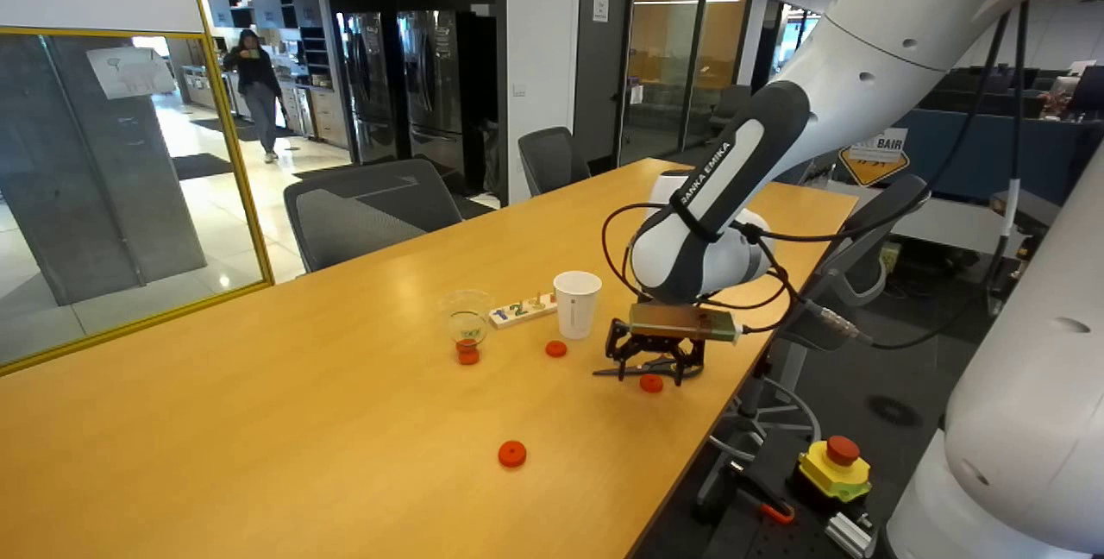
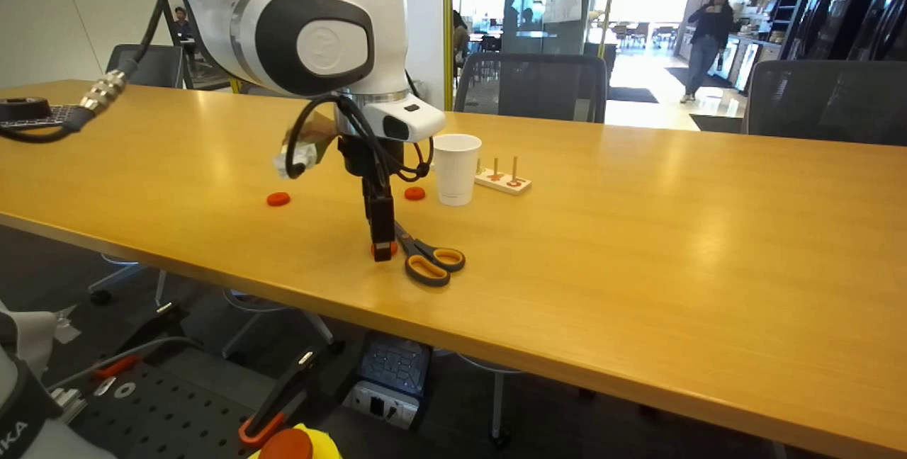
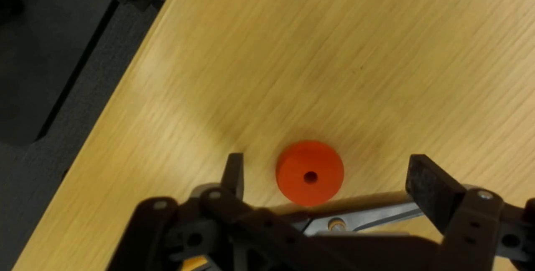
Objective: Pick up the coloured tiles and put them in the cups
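we see the surface [image 1: 345,430] stretching across both exterior views. over it leans the arm [image 1: 862,67], slanting down from two o'clock in an exterior view. a dark chair [image 1: 371,210] stands past the far edge, between nine and ten o'clock there. the jaws hang low, between four and five o'clock in that view, spread wide, with nothing in their hold; we cannot tell whether they touch the surface.

the scissors [image 2: 429,257] lie near the jaws, handles at three o'clock of them in an exterior view. the pegged board [image 1: 523,310] lies at nine o'clock of the white cup [image 1: 575,307], near it. the shorter clear cup [image 1: 457,317] stands at nine o'clock of the board, and both cups are upright.

smallest are the red tiles [image 3: 309,173]. one lies flat between the jaws, apart from both, nearer the nine o'clock side in the wrist view. a second tile [image 1: 556,349] lies near the white cup at its seven o'clock; a third tile [image 1: 511,454] lies farther out at the same hour. two more tiles [image 1: 467,357] show at six o'clock of the clear cup; we cannot tell whether they are in it or before it.
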Tool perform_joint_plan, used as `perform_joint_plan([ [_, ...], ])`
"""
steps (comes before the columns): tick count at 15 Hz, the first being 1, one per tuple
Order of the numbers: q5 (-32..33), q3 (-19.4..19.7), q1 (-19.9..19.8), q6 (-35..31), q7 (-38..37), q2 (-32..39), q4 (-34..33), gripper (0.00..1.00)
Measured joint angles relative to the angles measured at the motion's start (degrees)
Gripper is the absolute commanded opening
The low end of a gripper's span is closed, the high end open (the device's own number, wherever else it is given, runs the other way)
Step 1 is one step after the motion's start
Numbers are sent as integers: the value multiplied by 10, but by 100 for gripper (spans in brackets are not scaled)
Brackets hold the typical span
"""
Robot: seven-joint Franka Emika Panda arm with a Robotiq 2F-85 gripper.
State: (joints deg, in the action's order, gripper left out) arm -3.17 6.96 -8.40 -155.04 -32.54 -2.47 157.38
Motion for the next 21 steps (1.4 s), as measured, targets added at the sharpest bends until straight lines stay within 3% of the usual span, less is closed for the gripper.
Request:
perform_joint_plan([
  [11,-19,0,0,0,23,16,0,100],
  [12,-19,0,0,0,23,17,0,81],
  [19,-19,1,0,0,23,10,-3,28],
  [20,-19,1,0,0,23,8,-3,23],
  [21,-17,1,0,0,23,7,-4,25],
])
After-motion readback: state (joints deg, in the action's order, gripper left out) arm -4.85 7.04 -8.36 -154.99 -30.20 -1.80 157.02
